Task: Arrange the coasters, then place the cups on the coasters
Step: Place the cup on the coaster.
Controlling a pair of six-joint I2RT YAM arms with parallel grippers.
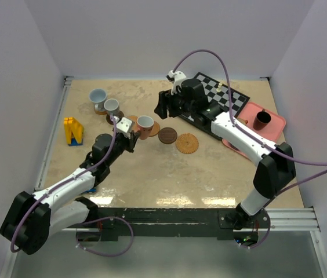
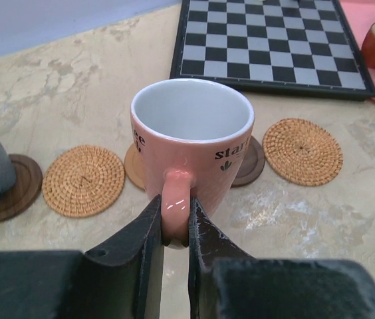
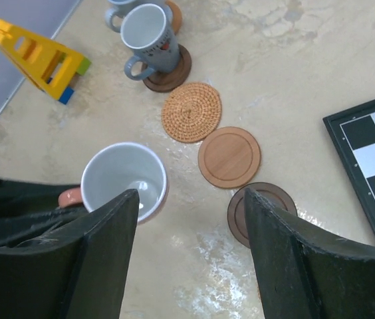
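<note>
My left gripper (image 2: 175,216) is shut on the handle of a pink cup (image 2: 192,139) with a white inside, held upright. It hides part of a tan wood coaster (image 2: 133,167) and a dark brown coaster (image 2: 252,163). Woven coasters (image 2: 84,180) (image 2: 302,150) lie at either side. From above the same pink cup (image 1: 145,123) sits at the row of coasters (image 1: 167,135). My right gripper (image 3: 191,196) stands open over the table beside the cup (image 3: 124,181), with nothing between its fingers. A grey cup (image 3: 149,36) stands on a dark coaster (image 3: 173,72), and a pale blue cup (image 1: 98,97) stands behind it.
A chessboard (image 1: 218,95) lies at the back right, with a pink tray (image 1: 271,128) next to it holding a dark cup (image 1: 262,120). A yellow toy (image 1: 73,130) stands at the left. A small pale chess piece sits on the board.
</note>
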